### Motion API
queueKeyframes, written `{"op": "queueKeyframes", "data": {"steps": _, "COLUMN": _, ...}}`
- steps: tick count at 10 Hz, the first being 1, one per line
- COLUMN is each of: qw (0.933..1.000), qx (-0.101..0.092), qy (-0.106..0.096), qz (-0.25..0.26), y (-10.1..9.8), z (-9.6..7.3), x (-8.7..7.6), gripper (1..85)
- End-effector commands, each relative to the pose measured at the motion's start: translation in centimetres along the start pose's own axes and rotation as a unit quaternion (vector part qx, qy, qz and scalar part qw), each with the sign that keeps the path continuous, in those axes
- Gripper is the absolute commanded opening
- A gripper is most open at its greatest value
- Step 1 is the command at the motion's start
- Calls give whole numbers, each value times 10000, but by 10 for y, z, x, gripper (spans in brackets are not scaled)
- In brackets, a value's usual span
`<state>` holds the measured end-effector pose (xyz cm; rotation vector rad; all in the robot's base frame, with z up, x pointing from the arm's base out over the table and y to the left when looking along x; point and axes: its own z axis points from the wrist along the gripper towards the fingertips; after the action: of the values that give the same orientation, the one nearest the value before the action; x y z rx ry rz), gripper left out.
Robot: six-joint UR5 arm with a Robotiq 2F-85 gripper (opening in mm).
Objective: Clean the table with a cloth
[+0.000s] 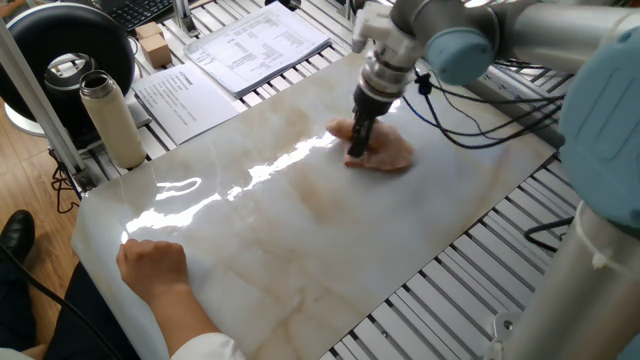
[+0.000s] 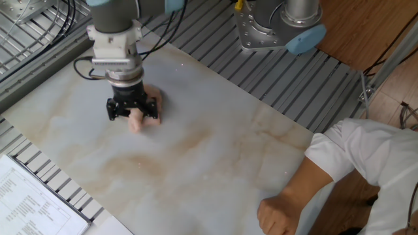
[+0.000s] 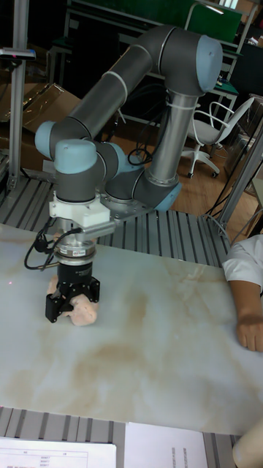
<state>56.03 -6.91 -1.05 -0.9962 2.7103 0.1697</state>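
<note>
The cloth [image 1: 387,151] is a small pale pink rag, bunched up on the cream marble table [image 1: 300,240]. My gripper [image 1: 356,154] points down at a slight tilt and is shut on the cloth, pressing it onto the slab. In the other fixed view the gripper [image 2: 132,119] hides most of the cloth [image 2: 136,122], which pokes out below the fingers near the slab's far left part. The tall fixed view shows the gripper [image 3: 72,301] clamped on the cloth [image 3: 82,312] at the left of the table [image 3: 146,358]. Faint brownish smears cross the slab's middle.
A person's hand [image 1: 152,264] rests on the slab's near corner; the sleeve and arm [image 2: 326,163] lie along that end. Printed paper sheets [image 1: 255,45], a metal bottle [image 1: 112,120] and a black round object [image 1: 70,55] sit beyond the slab. Ribbed grey frame [image 2: 274,72] surrounds it.
</note>
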Motion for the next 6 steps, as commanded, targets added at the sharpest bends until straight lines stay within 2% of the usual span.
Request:
{"op": "queueKeyframes", "data": {"steps": 1, "qw": 9982, "qx": -179, "qy": -273, "qz": 503, "y": 30, "z": 9, "x": -12, "gripper": 13}}
{"op": "queueKeyframes", "data": {"steps": 3, "qw": 9963, "qx": 36, "qy": -207, "qz": 833, "y": 54, "z": 15, "x": -39, "gripper": 13}}
{"op": "queueKeyframes", "data": {"steps": 4, "qw": 9952, "qx": 85, "qy": -152, "qz": 963, "y": 62, "z": 14, "x": -54, "gripper": 13}}
{"op": "queueKeyframes", "data": {"steps": 6, "qw": 9935, "qx": 96, "qy": -71, "qz": 1134, "y": 75, "z": 13, "x": -73, "gripper": 13}}
